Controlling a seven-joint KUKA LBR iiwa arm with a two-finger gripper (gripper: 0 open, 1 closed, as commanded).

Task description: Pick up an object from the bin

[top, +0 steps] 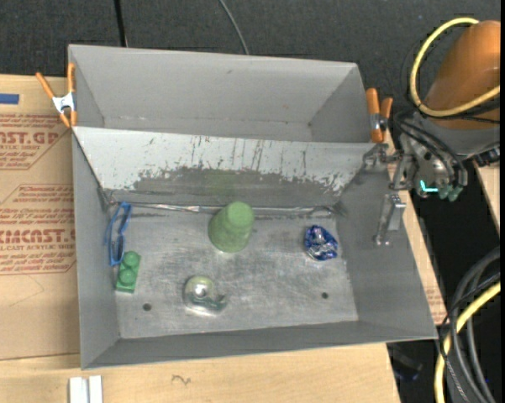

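Here's the gripper [386, 225], hanging at the right side of the grey metal bin [235, 82], low over the right sloping wall and just inside the rim. Whether the claw is wide or narrow, I cannot tell from this angle.

Nearest to it, on the right of the bin's floor, lies a small crumpled blue-and-white thing [320, 243], near the gripper but clearly apart from it. Moving left, a pale green plastic cylinder, cup-like [232, 227], stands upright in the middle of the floor, close to the foot of the back wall. In front of that, toward the near edge, sits a clear, silvery round thing [202, 292]. Over on the left, a small bright green knobbed block [128, 272] lies by the left wall. Just behind it, a thin blue plastic frame [116, 232] leans along that same wall.

The floor of the bin is dull grey metal, heavily scuffed and scratched, with two small dark spots near the front corners. The sloping back wall carries a band of vertical scrape marks and a faint green reflection above the cylinder. The upper back panel is smooth and clean.

On the arm, an orange cover [475, 57] sits at upper right with a yellow cable [427, 44] looped round it, and there's a small teal glow at the wrist. Beyond the far rim lies dark grey ground [319, 11], crossed by a thin black cable [223, 11].
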